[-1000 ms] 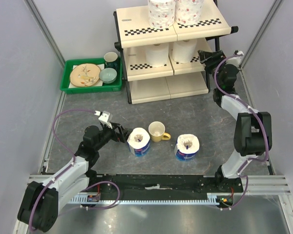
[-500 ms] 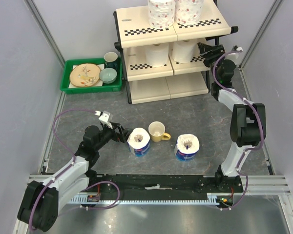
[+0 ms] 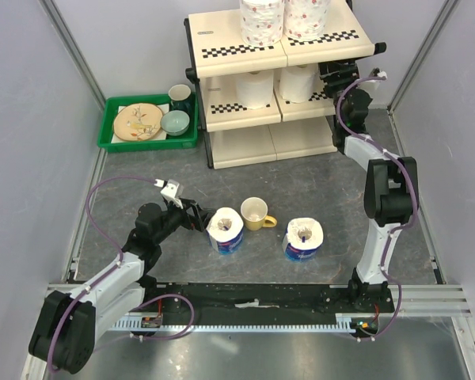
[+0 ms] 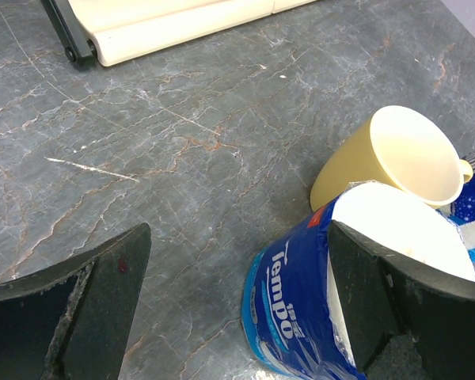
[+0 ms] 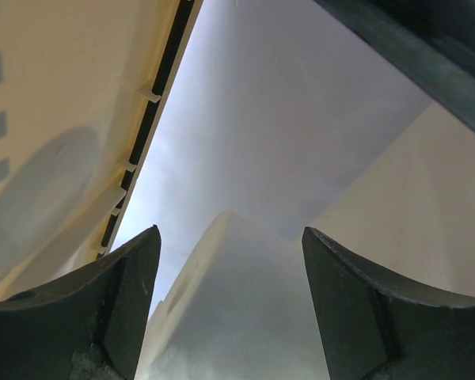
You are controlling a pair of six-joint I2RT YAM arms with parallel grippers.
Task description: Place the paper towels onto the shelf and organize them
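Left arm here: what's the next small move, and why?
Probably ease the left pincer forward and across, to centre the blue-wrapped Tempo paper towel roll in it before closing. The jaws are open, and the roll stands on the table off to one side of the gap, with the yellow mug close behind it.

A: The table (image 4: 182, 150)?
B: Dark grey and stone-like, veined in pale and rusty lines; smooth, with a dull sheen.
A: The wrapped roll (image 4: 289, 297) near its front edge?
B: Glossy blue printed film, crinkled at the top; matt white paper inside; the mug (image 4: 396, 154) beside it is smooth pale yellow.
A: The shelf (image 3: 245, 62)?
B: Smooth cream panels, plastic-looking, slightly glossy; the fingers (image 4: 95, 293) of the left gripper (image 4: 239, 229) are matt black, scuffed grey.
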